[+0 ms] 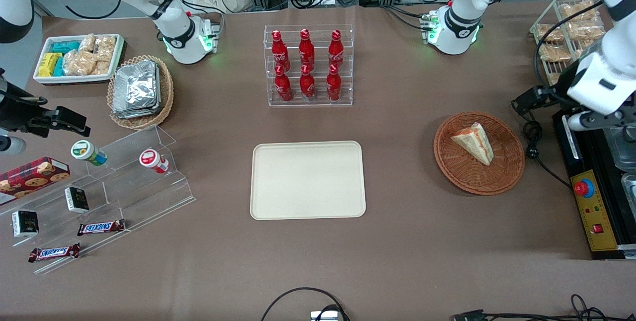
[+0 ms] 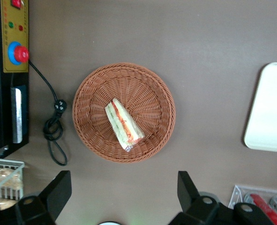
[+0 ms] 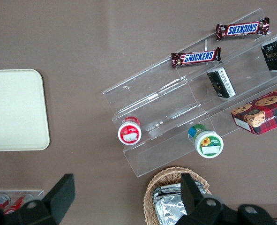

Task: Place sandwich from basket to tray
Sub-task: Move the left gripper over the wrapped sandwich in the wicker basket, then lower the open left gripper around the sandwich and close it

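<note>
The sandwich is lying in the basket, untouched, so the pick is not yet begun. The end effector is hovering above the table near the basket's rim, fingers spread wide and holding nothing. Next it needs to descend over the wedge and straddle its narrow width (the long axis is running diagonally across the basket). The tray is waiting bare, well apart from the basket, toward the parked arm's end.
</note>
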You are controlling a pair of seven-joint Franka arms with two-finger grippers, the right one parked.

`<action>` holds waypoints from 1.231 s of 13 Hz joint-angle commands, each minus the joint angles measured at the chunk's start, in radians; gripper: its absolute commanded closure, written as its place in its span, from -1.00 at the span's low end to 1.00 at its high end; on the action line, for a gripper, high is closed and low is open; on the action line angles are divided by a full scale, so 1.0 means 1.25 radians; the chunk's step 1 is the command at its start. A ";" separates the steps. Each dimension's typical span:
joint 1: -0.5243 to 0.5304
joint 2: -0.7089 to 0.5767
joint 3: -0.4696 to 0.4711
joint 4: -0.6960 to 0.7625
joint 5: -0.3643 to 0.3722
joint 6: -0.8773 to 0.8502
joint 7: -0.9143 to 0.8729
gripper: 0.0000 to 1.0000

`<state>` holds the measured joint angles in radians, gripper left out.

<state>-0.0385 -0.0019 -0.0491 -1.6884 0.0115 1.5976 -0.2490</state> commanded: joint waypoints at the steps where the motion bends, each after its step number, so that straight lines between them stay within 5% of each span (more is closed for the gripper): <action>1: -0.001 -0.058 -0.004 -0.169 0.014 0.124 -0.108 -1.00; 5: 0.004 -0.126 -0.001 -0.416 0.013 0.324 -0.204 -1.00; 16: 0.005 -0.122 0.014 -0.620 0.002 0.548 -0.446 -1.00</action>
<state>-0.0358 -0.1237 -0.0315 -2.3990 0.0112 2.2142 -0.7503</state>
